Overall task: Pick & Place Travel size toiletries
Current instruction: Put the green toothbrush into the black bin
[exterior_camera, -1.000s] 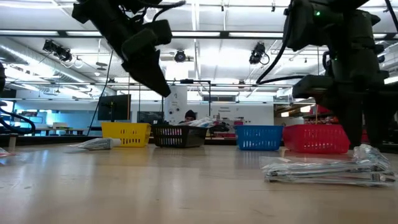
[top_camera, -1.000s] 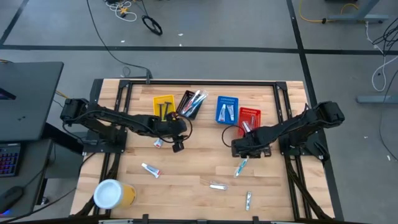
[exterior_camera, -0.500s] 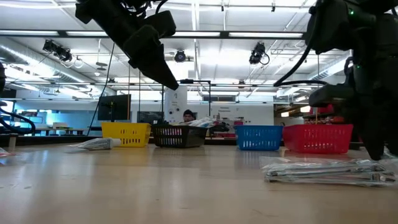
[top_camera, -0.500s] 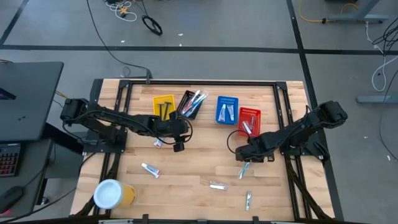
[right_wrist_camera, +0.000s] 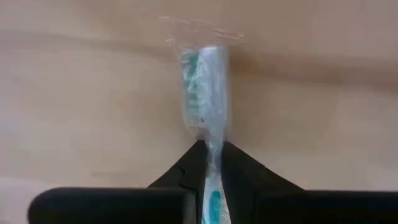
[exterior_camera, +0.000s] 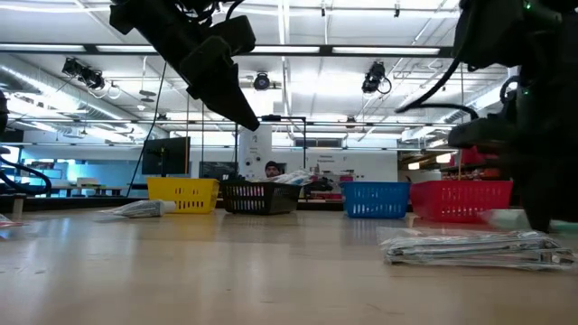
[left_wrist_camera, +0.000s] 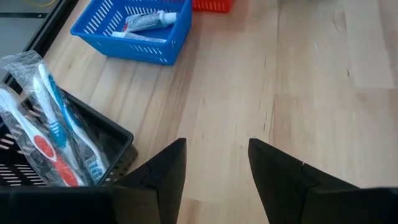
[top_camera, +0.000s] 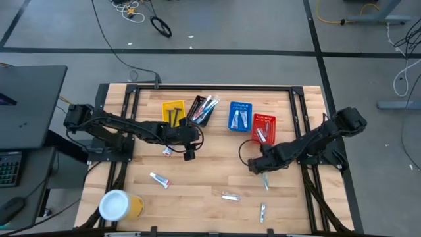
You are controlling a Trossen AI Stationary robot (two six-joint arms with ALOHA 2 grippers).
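Observation:
My right gripper [top_camera: 261,168] is shut on a clear-wrapped toothbrush [top_camera: 265,180] with green-blue bristles, on the table's right half, nearer me than the red basket [top_camera: 264,126]. My left gripper [top_camera: 188,155] hangs open above bare wood near the black basket [top_camera: 202,109], touching nothing. White tubes [top_camera: 160,180] [top_camera: 167,151] lie flat on the left half. A silvery sachet [top_camera: 230,196] and another small packet [top_camera: 262,210] lie flat toward the near edge. My right gripper pinches the toothbrush's handle [right_wrist_camera: 209,163] between its two fingers [right_wrist_camera: 186,177], through the clear wrapper. The fingers lie along the brush. Its bristle head [right_wrist_camera: 202,93] sticks out beyond the fingertips. Whether the brush is clear of the table I cannot tell.
Yellow [top_camera: 173,110], black, blue [top_camera: 240,116] and red baskets stand in a row along the far side. Toothbrushes [left_wrist_camera: 50,137] fill the black basket and tubes [left_wrist_camera: 146,22] lie in the blue one. A big yellow cup with white lid [top_camera: 118,205] lies at the near-left corner.
My right gripper has moved toward the near edge, onto the wrapped toothbrush. The toothbrush has turned about on the spot: its free end has swung toward the table's right.

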